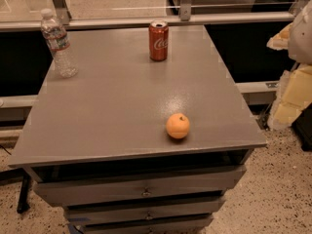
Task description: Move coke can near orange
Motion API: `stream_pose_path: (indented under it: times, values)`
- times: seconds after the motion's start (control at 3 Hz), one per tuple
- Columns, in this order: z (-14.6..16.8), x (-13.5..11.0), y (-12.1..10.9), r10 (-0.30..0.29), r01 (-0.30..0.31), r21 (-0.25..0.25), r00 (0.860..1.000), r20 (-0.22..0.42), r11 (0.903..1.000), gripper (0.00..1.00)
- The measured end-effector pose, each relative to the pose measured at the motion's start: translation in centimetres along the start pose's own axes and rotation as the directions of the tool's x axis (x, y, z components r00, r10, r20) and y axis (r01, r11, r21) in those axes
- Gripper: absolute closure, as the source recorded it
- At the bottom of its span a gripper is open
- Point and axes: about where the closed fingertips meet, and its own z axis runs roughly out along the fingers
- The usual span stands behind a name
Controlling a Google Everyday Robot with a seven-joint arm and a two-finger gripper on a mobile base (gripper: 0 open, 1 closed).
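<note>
The red coke can [158, 41] stands upright at the far middle of the grey cabinet top [117, 106]. The orange [178, 126] sits near the front edge, right of centre, its stem dimple facing up. The can and the orange are far apart, with bare grey surface between them. My gripper [294, 89] shows as pale yellow and white parts at the right edge of the view, off the cabinet's right side and away from both objects. It holds nothing that I can see.
A clear plastic water bottle [58, 44] stands upright at the far left corner of the top. A metal and glass railing [146, 21] runs behind the cabinet. Drawers [146, 193] are below the front edge. Speckled floor lies to the right.
</note>
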Motion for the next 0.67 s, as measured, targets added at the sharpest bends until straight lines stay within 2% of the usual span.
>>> stream_pose_path:
  times: [0.33,0.67]
  values:
    - [0.0,0.0,0.0,0.0,0.0,0.0,1.0,0.0,1.0,0.0]
    - [0.66,-0.42,-0.31,0.017,-0.016,-0.009,0.999,0.049,0.9998,0.0]
